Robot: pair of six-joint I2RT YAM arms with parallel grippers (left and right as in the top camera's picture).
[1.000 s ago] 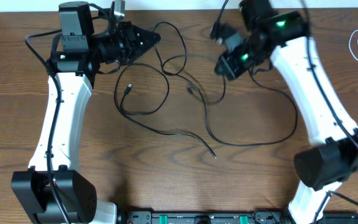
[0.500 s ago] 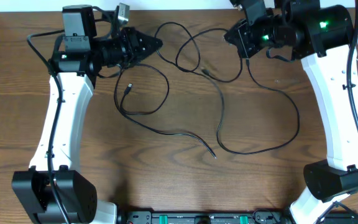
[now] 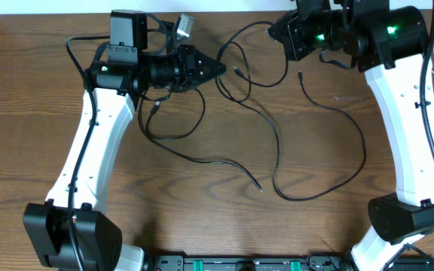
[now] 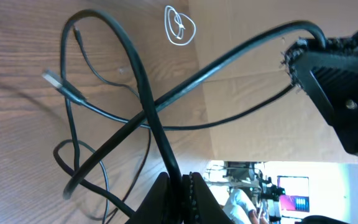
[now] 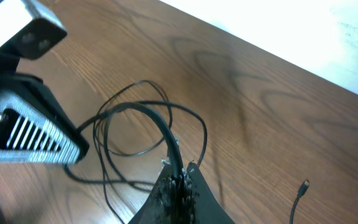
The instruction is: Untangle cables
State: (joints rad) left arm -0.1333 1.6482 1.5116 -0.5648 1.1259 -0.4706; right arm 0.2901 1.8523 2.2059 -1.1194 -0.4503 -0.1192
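Brown wood makes up the table (image 3: 29, 113), and thin black cables (image 3: 228, 162) lie in loose loops over its middle, from about 10 o'clock round to 4 o'clock. The left gripper (image 3: 218, 68) is up near 12 o'clock, a little to the 11 side. It is pinched tight on one black cable, and the left wrist view shows the cord running right in between its closed fingers (image 4: 197, 199). The right gripper (image 3: 277, 31) is up at 1 o'clock. It is clamped on a black cable too, and the right wrist view shows the cord coming straight out of its fingers (image 5: 166, 199). I think each gripper holds its own bit of cord up off the wood so the loops hang free and the crossing spot near 12 o'clock is easy to pull open. The rest of the cord lies slack on the table, so I think it can slide along when someone tugs it. Now the counting. I see two arms and two grippers. I see one white cable (image 4: 178, 25), curled in a small ring far off at 2 o'clock, well apart from the mess. I see four small plug ends (image 3: 157, 106) on the black cords, so I think there are at least two black cables. They cross so much that I cannot be sure.
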